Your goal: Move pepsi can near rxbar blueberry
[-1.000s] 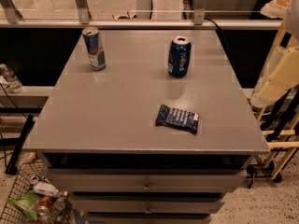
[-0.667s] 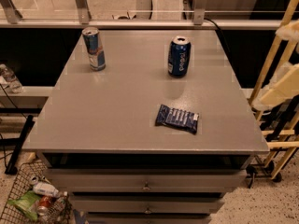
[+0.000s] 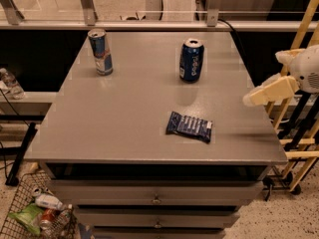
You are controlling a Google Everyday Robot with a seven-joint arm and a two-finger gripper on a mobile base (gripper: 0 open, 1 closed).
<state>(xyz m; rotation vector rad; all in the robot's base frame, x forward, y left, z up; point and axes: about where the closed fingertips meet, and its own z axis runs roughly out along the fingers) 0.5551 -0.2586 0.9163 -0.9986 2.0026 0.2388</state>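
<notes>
The pepsi can (image 3: 192, 59) is a short dark blue can with a silver top, standing upright at the back right of the grey table (image 3: 124, 118). The rxbar blueberry (image 3: 189, 126) is a flat dark blue wrapper lying toward the front right, well apart from the can. My gripper (image 3: 253, 98) is a cream-coloured piece that reaches in from the right edge. It hangs above the table's right rim, to the right of both things and touching neither.
A taller slim blue-and-silver can (image 3: 100, 51) stands at the back left. A yellow wooden rack (image 3: 299, 133) stands to the right of the table. A wire basket with rubbish (image 3: 37, 213) sits on the floor at the front left. Drawers (image 3: 157, 198) are below the tabletop.
My gripper has moved a little to the left, from beyond the table's right edge to over its rim. The cans and the wrapper have not moved.
</notes>
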